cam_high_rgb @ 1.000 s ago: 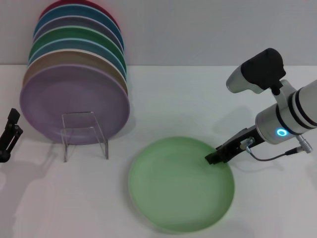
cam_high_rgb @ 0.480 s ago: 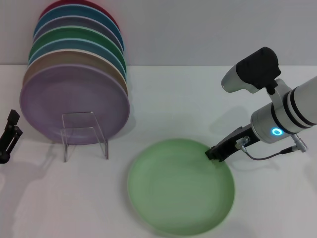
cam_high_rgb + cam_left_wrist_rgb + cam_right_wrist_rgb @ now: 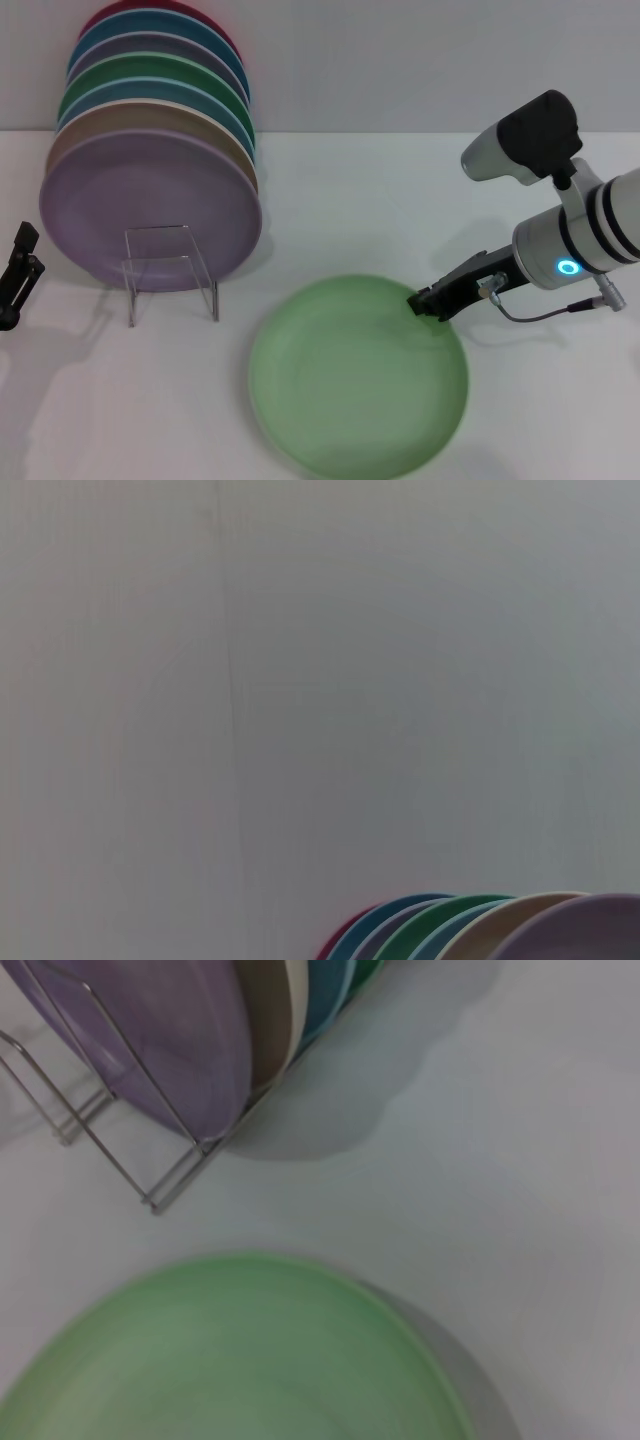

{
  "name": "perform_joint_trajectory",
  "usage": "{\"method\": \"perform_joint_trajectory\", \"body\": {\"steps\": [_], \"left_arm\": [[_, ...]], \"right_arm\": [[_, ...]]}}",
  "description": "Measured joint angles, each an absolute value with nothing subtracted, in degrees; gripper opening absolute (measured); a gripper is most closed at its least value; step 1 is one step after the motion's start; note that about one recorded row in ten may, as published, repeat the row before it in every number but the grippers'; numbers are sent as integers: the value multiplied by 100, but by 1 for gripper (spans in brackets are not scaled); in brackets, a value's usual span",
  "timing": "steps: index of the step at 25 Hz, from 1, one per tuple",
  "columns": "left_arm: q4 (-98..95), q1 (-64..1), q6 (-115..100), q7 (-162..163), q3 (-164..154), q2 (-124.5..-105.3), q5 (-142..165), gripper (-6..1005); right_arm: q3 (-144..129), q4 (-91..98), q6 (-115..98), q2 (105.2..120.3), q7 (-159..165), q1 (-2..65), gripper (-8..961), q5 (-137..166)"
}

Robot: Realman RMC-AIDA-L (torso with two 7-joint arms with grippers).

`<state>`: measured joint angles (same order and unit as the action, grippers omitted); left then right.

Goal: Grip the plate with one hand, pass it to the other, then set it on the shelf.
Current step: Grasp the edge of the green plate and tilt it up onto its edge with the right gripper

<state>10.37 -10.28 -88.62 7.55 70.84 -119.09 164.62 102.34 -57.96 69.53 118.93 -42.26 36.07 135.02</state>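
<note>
The pale mint-green plate lies at the front middle of the white table; it also fills the lower part of the right wrist view. My right gripper, on the arm with the blue ring, is shut on the plate's far right rim, and that edge is raised a little, with a shadow beneath it. The wire shelf stands to the plate's left, holding other plates; it also shows in the right wrist view. My left gripper is parked at the table's far left edge.
A row of several upright coloured plates, lilac plate in front, stands on the shelf; their tops show in the left wrist view. A grey wall runs along the back of the table.
My right gripper has moved up and slightly left at the plate's rim. The plate has shifted left with it, and its gripped edge has risen.
</note>
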Motion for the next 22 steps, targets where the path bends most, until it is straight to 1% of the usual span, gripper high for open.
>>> {"method": "perform_joint_trajectory", "body": {"steps": [7, 12, 13, 16, 19, 22], "left_arm": [[1038, -1041, -8895, 755, 7084, -11909, 16462, 798], [1125, -1038, -8914, 755, 7084, -11909, 16463, 794], [1186, -1023, -8922, 757, 7084, -11908, 16470, 793], [1270, -1015, -8935, 808, 7064, -11895, 16486, 791], [1347, -1010, -9007, 863, 6937, -11884, 16495, 788], [1600, -958, -9241, 856, 6432, -11824, 16499, 786]], "right_arm": [[10261, -5887, 6976, 11891, -4401, 3435, 21, 13321], [10369, -6145, 6976, 11886, -4677, 3169, 27, 12968], [10497, -6315, 6975, 11882, -4905, 2985, 28, 12736], [10730, -6485, 6975, 11882, -5325, 2706, 33, 12329], [10912, -6503, 6974, 11885, -5661, 2533, 39, 11953], [11185, -6501, 6975, 11889, -6420, 2187, 44, 11246]]}}
